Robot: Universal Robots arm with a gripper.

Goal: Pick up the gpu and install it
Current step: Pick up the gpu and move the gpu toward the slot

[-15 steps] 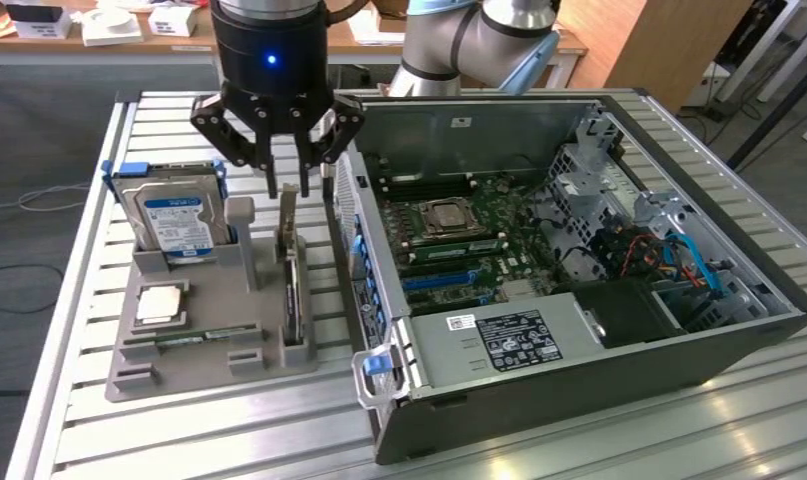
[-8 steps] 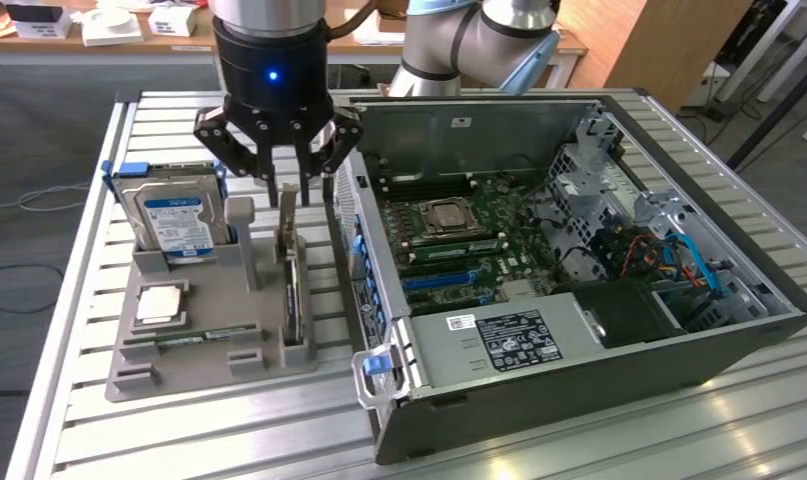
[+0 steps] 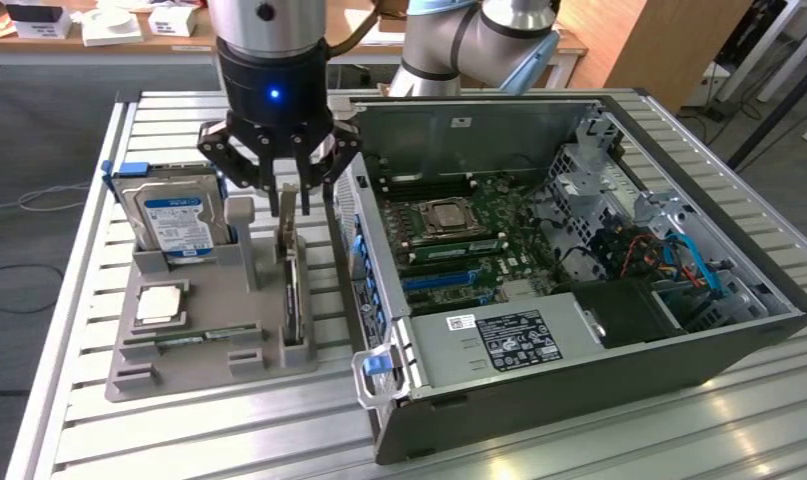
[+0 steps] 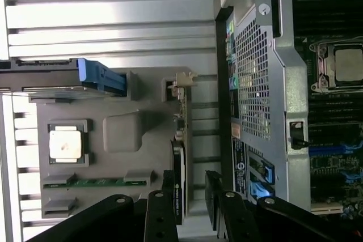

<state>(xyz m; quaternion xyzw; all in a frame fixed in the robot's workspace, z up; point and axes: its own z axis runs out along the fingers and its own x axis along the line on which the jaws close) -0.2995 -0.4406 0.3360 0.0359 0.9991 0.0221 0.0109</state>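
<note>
Operator, your hand (image 3: 286, 185) hangs open astride the top edge of the gpu (image 3: 291, 270), which stands on edge in the grey holder (image 3: 214, 300), at nine o'clock from the case (image 3: 537, 405) in the exterior view.

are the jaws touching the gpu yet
Cannot tell. In the wrist view the gripper's open jaws straddle the gpu: a gap shows beside one jaw, the other overlaps the card's edge.

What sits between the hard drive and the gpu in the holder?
In the exterior view, one gray upright post of the holder stands between the hard drive and the gpu.
</note>
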